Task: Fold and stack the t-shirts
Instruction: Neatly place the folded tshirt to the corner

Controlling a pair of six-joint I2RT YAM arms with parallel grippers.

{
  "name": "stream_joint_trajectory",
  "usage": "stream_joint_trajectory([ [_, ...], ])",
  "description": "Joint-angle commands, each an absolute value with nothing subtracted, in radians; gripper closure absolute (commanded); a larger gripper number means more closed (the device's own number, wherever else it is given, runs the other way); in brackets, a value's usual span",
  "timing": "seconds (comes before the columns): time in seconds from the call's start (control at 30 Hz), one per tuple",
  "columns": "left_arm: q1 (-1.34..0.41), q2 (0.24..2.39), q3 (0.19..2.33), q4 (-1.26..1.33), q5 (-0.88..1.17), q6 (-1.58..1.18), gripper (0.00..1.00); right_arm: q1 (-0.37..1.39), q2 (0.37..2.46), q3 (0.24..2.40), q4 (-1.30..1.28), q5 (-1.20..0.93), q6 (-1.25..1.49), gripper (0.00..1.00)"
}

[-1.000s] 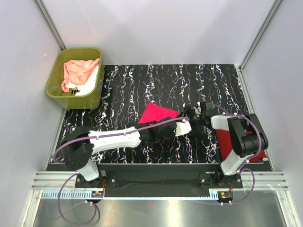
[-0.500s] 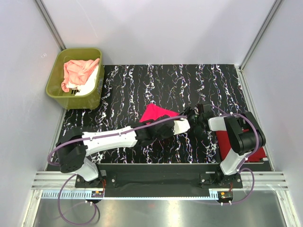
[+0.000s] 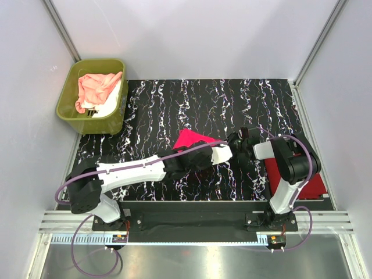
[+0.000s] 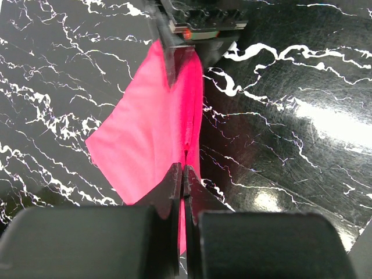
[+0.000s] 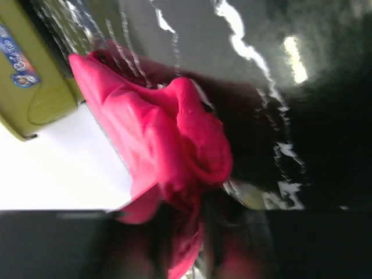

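Closest to us and well away from the tub, the red shirt lies under the right arm. A bit nearer the tub, the pink shirt is in the middle of the table. The left gripper is shut tight on one edge of it. The right gripper has narrow fingers with the other end bunched up between them. Far off, inside the tub, sit the peach shirt and the white shirt. If the two grippers pull apart too hard, the cloth could slip out. That bunched end could also make a lumpy, crooked fold.
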State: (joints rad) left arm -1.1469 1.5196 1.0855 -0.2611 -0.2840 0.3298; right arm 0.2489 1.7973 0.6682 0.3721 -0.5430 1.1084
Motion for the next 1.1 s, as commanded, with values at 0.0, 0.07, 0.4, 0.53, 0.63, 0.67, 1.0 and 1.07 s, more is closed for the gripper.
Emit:
stream_joint_trajectory([
  [0.0,-1.143,1.459,1.071,-0.238,-0.281,0.31,1.0,0.253,1.801,0.698,0.341,-0.477,1.066,0.79],
  [0.07,-1.144,1.448,1.069,-0.247,-0.267,0.293,0.95,0.253,1.79,0.706,0.298,-0.465,1.031,0.93],
  [0.4,-1.137,1.22,1.051,-0.349,-0.252,0.026,0.44,0.253,1.522,0.827,-0.214,-0.137,0.842,1.0],
  [0.53,-1.137,1.096,1.036,-0.394,-0.241,-0.09,0.43,0.253,1.453,0.888,-0.374,0.064,0.856,1.0],
  [0.63,-1.135,1.004,0.999,-0.417,-0.238,-0.121,0.43,0.255,1.401,0.928,-0.507,0.211,0.906,1.0],
  [0.67,-1.135,0.982,0.988,-0.416,-0.236,-0.126,0.43,0.253,1.385,0.934,-0.573,0.248,0.926,1.0],
  [1.0,-1.135,0.812,0.94,-0.457,-0.103,-0.144,0.42,0.242,1.192,0.94,-0.756,0.653,1.02,1.0],
  [1.07,-1.135,0.795,0.934,-0.474,-0.098,-0.127,0.42,0.221,1.195,0.945,-0.746,0.661,1.012,1.0],
])
